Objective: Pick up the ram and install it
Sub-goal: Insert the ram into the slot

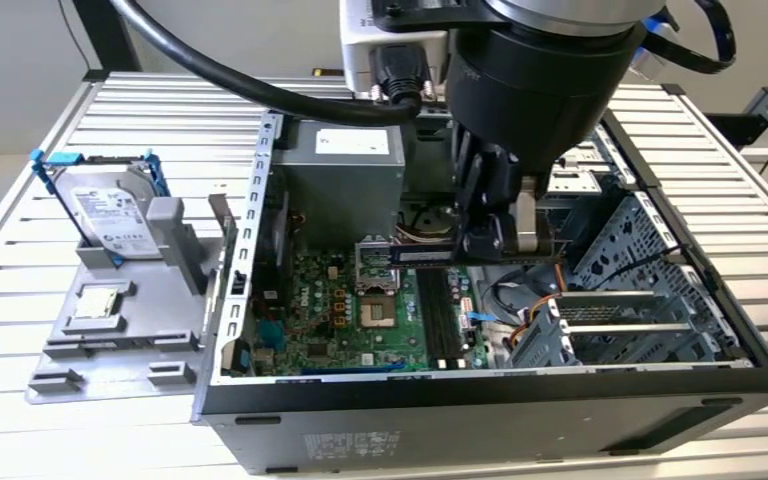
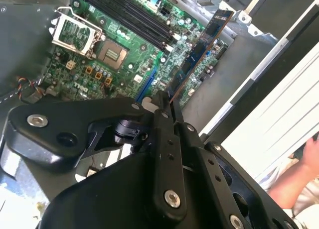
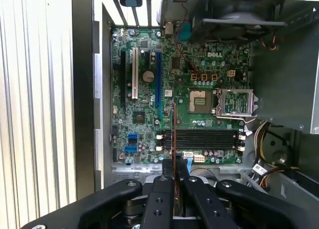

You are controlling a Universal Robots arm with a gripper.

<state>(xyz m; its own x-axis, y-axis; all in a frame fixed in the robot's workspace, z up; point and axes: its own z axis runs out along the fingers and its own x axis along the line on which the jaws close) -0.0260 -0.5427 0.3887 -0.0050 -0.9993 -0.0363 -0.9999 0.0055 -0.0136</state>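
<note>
In the exterior view my gripper [image 1: 475, 252] hangs inside the open computer case [image 1: 491, 400], shut on the ram [image 1: 424, 257]. The ram is a thin dark stick, held level above the motherboard [image 1: 344, 310]. The second wrist view shows it reaching out from between my fingertips [image 2: 167, 103] as a long dark board with chips [image 2: 199, 52]. Seen edge-on in the first wrist view, the ram [image 3: 174, 132] crosses over the black memory sockets [image 3: 202, 139]. Those sockets [image 1: 440, 318] lie just below my gripper, and the ram is clear of them.
A silver hard drive with blue rails [image 1: 108, 213] stands on a grey tray [image 1: 104, 345] at the exterior view's left, outside the case. A power supply [image 1: 344, 170], drive cage [image 1: 638, 300], cables [image 3: 259, 139] and CPU socket [image 3: 199, 100] crowd the case. A person's hand [image 2: 305, 171] is nearby.
</note>
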